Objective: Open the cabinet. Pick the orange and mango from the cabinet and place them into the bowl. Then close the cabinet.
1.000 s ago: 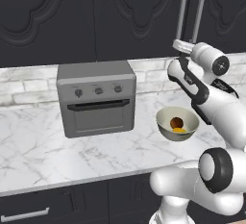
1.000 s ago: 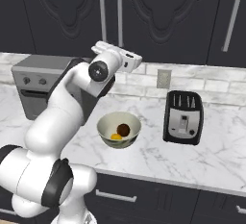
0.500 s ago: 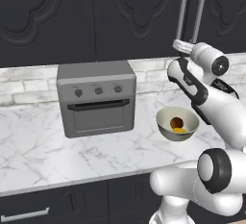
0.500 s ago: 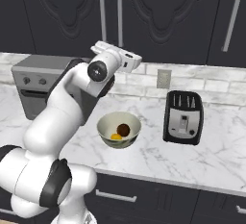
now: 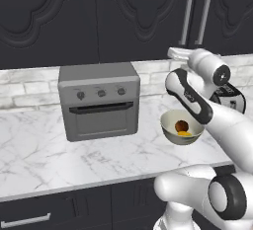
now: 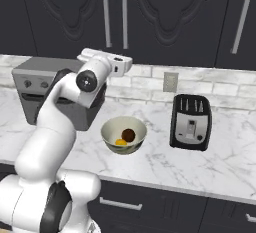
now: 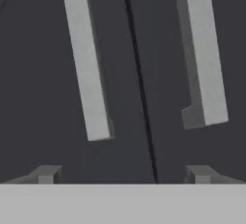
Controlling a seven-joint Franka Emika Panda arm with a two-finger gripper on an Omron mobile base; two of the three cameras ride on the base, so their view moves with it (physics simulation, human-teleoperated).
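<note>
The black cabinet [image 5: 148,17] has both doors shut, its two silver handles [image 5: 188,14] side by side at the seam. In the hand view both handles [image 7: 86,59] hang close ahead on either side of the seam. My gripper [image 7: 123,175] faces the doors just below the handles, open, with nothing between its fingertips [image 7: 46,174]. The hand [image 6: 120,64] hovers above the counter. The cream bowl [image 5: 168,128] stands on the counter below it, holding the dark orange [image 5: 181,125] and the yellow mango [image 5: 184,134]. From the right, the bowl [image 6: 110,132] shows the orange [image 6: 128,135] and the mango [image 6: 120,142].
A grey toaster oven [image 5: 99,100] stands left of the bowl against the brick backsplash. A black toaster [image 6: 190,122] sits to the bowl's right. Dark drawers [image 6: 120,204] run under the marble counter [image 5: 39,150].
The hand has drawn back slightly from the cabinet doors, a little left and lower. The doors, bowl and fruit are unchanged.
</note>
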